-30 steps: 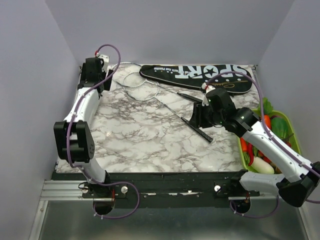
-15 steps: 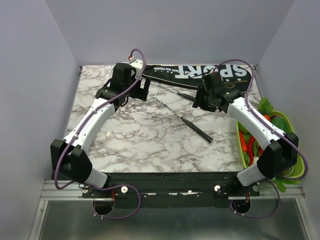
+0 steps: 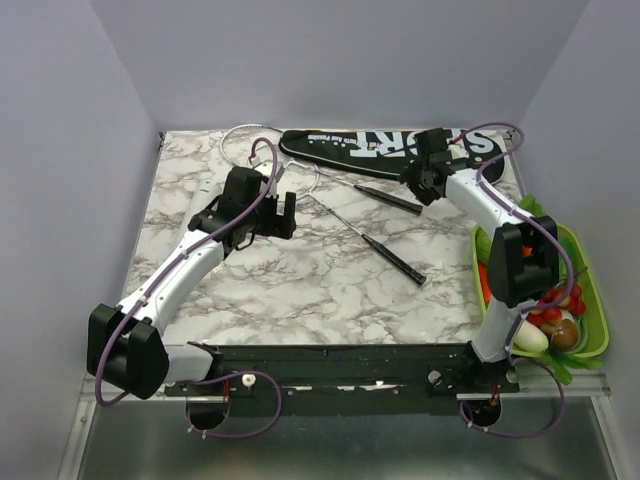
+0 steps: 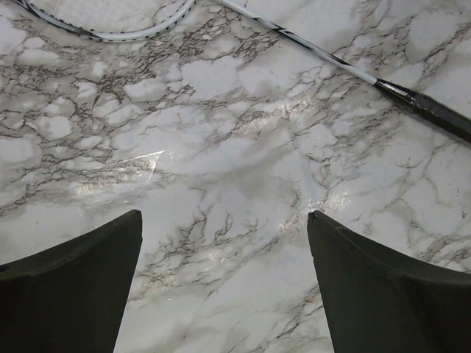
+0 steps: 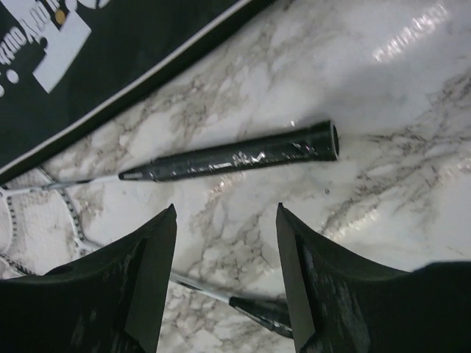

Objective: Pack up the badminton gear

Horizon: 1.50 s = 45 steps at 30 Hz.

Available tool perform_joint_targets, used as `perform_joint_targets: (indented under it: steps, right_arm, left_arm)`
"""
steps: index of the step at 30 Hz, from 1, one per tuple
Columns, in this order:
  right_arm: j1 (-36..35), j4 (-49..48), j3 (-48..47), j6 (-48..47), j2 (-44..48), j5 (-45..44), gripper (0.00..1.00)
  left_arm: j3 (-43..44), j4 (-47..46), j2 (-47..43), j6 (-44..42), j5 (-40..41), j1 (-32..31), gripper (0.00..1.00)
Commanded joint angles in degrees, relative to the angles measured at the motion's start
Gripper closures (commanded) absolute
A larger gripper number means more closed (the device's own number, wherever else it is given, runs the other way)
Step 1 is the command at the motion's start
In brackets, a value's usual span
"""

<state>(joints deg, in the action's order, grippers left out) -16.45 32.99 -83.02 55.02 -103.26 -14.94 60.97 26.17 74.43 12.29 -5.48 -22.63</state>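
The long black bag lettered SPORT lies along the table's back edge; it also shows in the right wrist view. Two rackets lie in front of it, their pale hoops to the left. One black handle lies near the bag, the other mid-table. My right gripper is open and empty, well above the marble beside the nearer-bag handle, with the other racket's shaft between its fingers and below them. My left gripper is open and empty over bare marble, a hoop and a handle ahead of it.
A green basket of toy vegetables stands at the right edge, beside the right arm. Grey walls close in the table at the back and both sides.
My left arm has swung from the back left corner to the table's middle left. My right arm has moved from mid-table back towards the bag. The rackets and bag have not moved.
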Motion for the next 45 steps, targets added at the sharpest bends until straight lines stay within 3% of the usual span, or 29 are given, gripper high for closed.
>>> perform_joint_targets:
  steps: [1,12,17,24,34,38,45]
  right_arm:
    - [1.07,-6.63,-7.4,0.36,-5.79,-0.53,0.35]
    - [1.77,-10.49,-18.13,-1.85,-14.59,-5.27,0.35]
    - [1.68,-14.88,-17.44,-2.29,-16.27,-4.4,0.35]
    - [1.68,-16.03,-16.73,-2.2,-17.59,-5.01,0.36]
    - [2.65,-15.68,-15.59,5.78,-20.05,-4.75,0.35]
    - [2.74,-13.66,-15.24,9.83,-21.1,-5.27,0.35]
    - [3.17,-11.81,-14.89,15.46,-22.77,-6.15,0.36]
  left_arm:
    - [-2.0,-0.87,0.27,0.54,7.91,0.22,0.01]
    - [0.47,1.34,11.16,6.95,8.81,11.28,0.01]
    - [3.18,0.37,17.14,7.31,11.1,16.82,0.01]
    - [15.04,4.76,29.26,7.3,13.39,25.09,0.01]
    - [19.8,5.91,35.08,7.74,16.11,34.49,0.01]
    - [19.72,5.29,35.87,9.15,14.01,37.57,0.02]
    - [14.9,1.09,33.5,11.78,2.59,38.1,0.01]
